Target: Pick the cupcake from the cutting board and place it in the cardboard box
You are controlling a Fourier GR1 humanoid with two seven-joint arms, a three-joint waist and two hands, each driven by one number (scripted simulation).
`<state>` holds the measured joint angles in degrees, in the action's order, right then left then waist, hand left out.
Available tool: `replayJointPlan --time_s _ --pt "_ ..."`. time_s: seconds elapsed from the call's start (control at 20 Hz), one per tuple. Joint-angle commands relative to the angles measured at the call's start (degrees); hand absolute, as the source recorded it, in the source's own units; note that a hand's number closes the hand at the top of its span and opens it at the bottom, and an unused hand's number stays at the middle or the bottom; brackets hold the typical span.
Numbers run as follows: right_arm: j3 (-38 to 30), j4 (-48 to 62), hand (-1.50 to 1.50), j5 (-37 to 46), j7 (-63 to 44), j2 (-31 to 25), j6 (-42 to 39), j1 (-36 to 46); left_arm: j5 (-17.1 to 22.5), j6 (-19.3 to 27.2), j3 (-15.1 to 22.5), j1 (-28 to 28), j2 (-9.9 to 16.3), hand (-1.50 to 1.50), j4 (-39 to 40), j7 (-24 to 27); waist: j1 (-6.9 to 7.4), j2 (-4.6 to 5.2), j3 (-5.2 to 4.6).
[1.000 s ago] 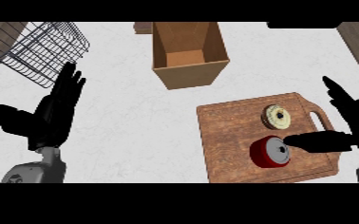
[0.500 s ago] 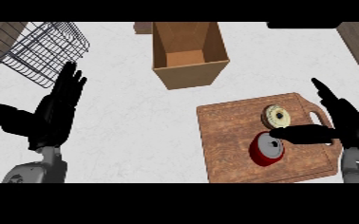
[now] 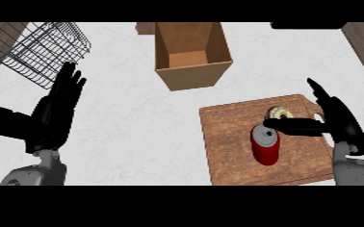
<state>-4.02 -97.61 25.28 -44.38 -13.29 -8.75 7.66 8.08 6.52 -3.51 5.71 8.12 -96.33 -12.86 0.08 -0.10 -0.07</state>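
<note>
Two hands: you have both in the head view, one at each side, coming up from the lower edge.
Left hand [image 3: 55,107]: it rests open at the left of the view, fingers straight and pointing up, holding nothing. You see it over bare counter, below the wire basket.
Right hand [image 3: 338,118]: it sits over the right edge of the cutting board, fingers pointing up and away, thumb stretched out to the left. Your thumb reaches across the board between the cupcake and the red can, its tip just over the can's top. Nothing is curled round anything; the hand is spread and grips nothing.
Cupcake [image 3: 278,111]: you find it on the cutting board, near the board's upper right corner, a small pale round thing seen from above. It lies just above the thumb and partly behind it; whether the thumb touches it, you cannot tell.
Red can [image 3: 265,145]: it stands tilted on the board, just below and left of the cupcake, silver top showing.
Cutting board [image 3: 235,158]: brown wood, lying flat on the counter at the lower right of your view.
Cardboard box [image 3: 192,74]: open at the top, standing on the counter above the board and well apart from the cupcake. Its inside shows only bare brown floor.
Wire basket [image 3: 44,53]: dark wire, at the upper left corner of your view.
Counter [image 3: 135,125]: pale, mottled surface under everything.
</note>
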Motion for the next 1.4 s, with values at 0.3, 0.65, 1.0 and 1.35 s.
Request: replayJointPlan --time_s 0.3,0.65,1.0,1.35 --pt "-0.49 0.65 -1.5 0.87 1.8 1.3 -1.8 -1.88 -1.2 -0.97 -0.55 -0.79 -1.07 0.0 -0.3 -0.17 -0.1 0.07 0.07" --pt "-0.25 8.74 -1.5 2.67 4.08 3.03 0.24 2.53 -3.74 1.58 0.96 -0.08 -3.37 0.0 -0.88 -0.67 0.05 0.1 0.07" --pt "0.34 11.86 -1.5 5.74 9.0 3.74 2.91 1.31 -1.24 -2.94 -1.8 0.12 -1.19 0.0 1.3 0.58 -0.01 0.12 0.07" --pt "4.53 7.94 1.5 9.85 10.85 3.77 2.56 -0.88 -3.59 0.34 -0.41 -0.16 -2.98 0.0 -1.89 -2.14 0.02 0.08 0.08"
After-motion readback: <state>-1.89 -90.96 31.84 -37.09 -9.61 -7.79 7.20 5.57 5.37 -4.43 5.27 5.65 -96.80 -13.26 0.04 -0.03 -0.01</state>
